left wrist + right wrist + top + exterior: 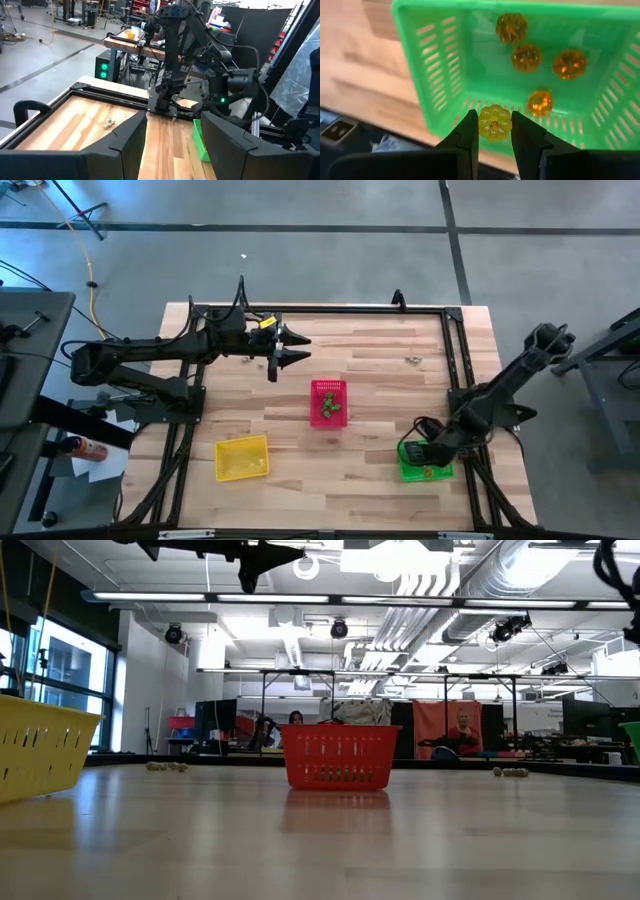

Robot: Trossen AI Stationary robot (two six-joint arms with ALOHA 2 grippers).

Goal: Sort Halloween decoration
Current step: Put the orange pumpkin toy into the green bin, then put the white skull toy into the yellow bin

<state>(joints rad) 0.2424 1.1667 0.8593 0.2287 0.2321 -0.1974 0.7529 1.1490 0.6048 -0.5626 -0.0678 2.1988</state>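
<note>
From above, the left gripper [290,350] hangs over the far middle of the table [370,470], jaws spread and empty, just beyond the red basket [328,401], which already holds a few green trinkets [331,410]. The yellow basket [242,457] sits near the front left; I cannot tell its contents from here. The right gripper [428,457] is down over the green basket [424,470] at the front right. A small pale cluster [411,360] lies loose on the wood toward the far right, well apart from every basket. At table height, the red basket stands mid-table, the yellow one at the left edge, and loose pale pieces [166,767] and [510,772] rest on the far surface on both sides. The left wrist view confirms its fingers [115,145] stand wide with nothing between them, and shows a pale cluster [108,123] on the boards ahead. The right wrist view shows the right gripper narrowed on a yellowish pumpkin [494,122], held just above the green basket, in which four orange pumpkins [526,57] lie. Judgement: sorting is well under way, red and green baskets partly filled; the held piece is not yet placed, it seems to belong in the green basket, and the loose pale pieces remain to be collected.
</note>
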